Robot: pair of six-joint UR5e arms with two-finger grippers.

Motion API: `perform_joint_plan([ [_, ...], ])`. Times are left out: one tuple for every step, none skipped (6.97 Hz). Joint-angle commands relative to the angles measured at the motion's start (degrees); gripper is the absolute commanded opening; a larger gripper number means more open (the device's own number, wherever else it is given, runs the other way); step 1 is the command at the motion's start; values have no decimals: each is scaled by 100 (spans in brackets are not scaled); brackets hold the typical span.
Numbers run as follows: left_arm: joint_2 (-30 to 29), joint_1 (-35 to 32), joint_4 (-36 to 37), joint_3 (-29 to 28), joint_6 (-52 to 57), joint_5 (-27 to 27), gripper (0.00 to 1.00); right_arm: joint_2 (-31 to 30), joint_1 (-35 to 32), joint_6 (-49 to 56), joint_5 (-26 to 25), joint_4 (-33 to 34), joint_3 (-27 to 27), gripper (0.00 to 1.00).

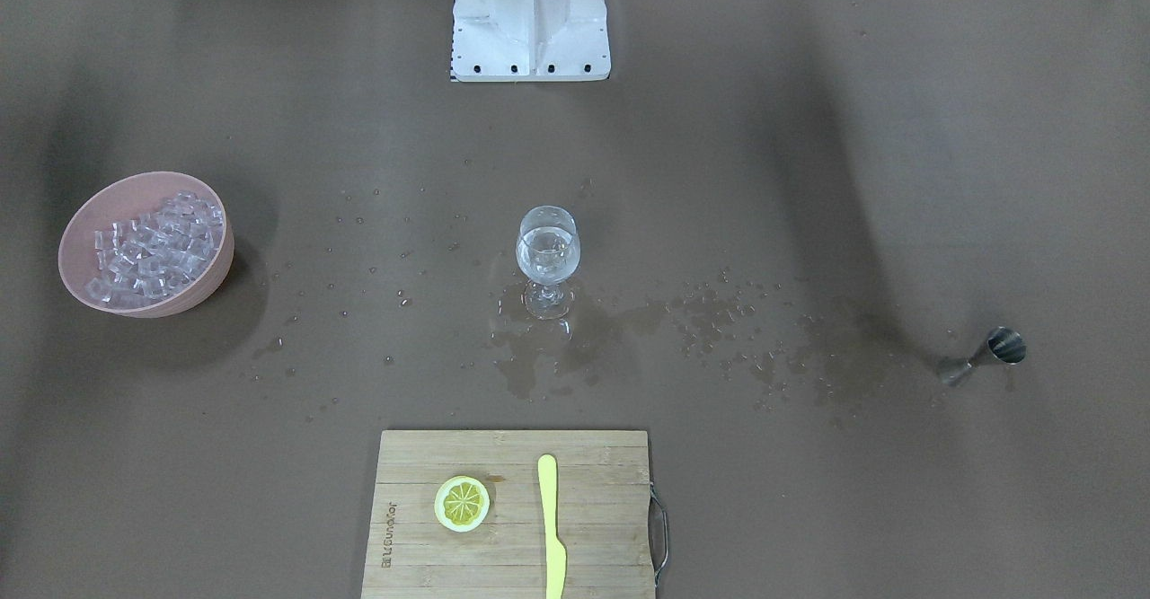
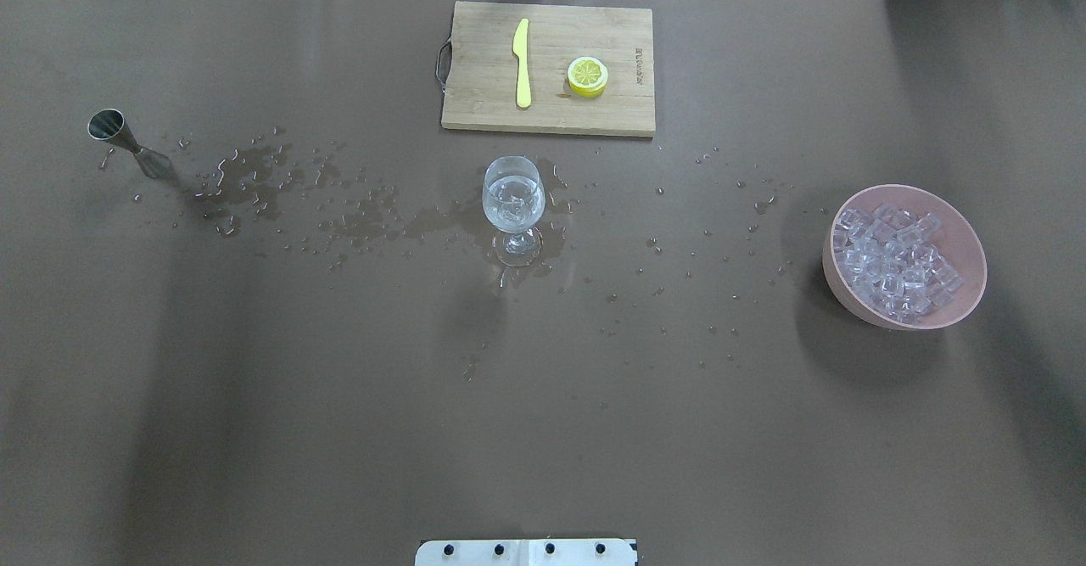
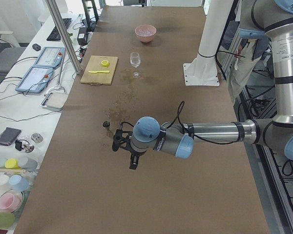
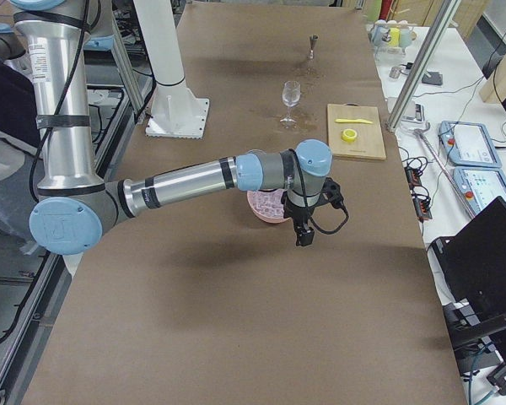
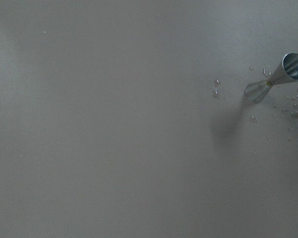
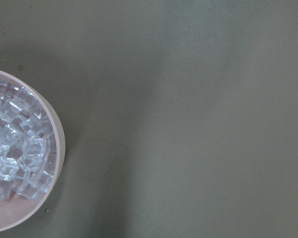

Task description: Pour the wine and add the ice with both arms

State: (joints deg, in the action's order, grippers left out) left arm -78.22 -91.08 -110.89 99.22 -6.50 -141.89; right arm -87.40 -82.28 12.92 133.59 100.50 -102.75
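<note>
The wine [image 1: 548, 258] is a clear liquid in the stemmed glass [image 1: 546, 294]. The glass stands upright mid-surface [image 1: 809, 177], in a wet patch [image 1: 539, 356] with droplets scattered to both sides. There may be a cube or two in the glass, but the views are too small to be sure. The ice [image 1: 157, 244] fills a pink bowl [image 1: 79, 240] well off toward the robot's right. A steel jigger [image 1: 984, 358] stands on the robot's left side. A cutting board [image 1: 593, 455] carries a lemon slice [image 1: 462, 503] and a yellow knife [image 1: 550, 527]. The left tool [image 3: 132, 165] hangs over bare surface near the jigger. The right tool [image 4: 304, 239] hangs just beside the bowl. Neither visibly has hold of anything, and both are wide open.
</note>
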Motion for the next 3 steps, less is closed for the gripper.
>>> perform_joint_plan([
  [-9, 125, -3, 53, 9, 22, 98, -41, 1, -18, 105, -13, 167, 100],
  [0, 134, -3, 132, 9, 30, 98, -49, -8, -26, 272, -4, 211, 100],
  [-61, 134, -3, 141, 9, 22, 98, -67, -51, -18, 386, -22, 333, 100],
])
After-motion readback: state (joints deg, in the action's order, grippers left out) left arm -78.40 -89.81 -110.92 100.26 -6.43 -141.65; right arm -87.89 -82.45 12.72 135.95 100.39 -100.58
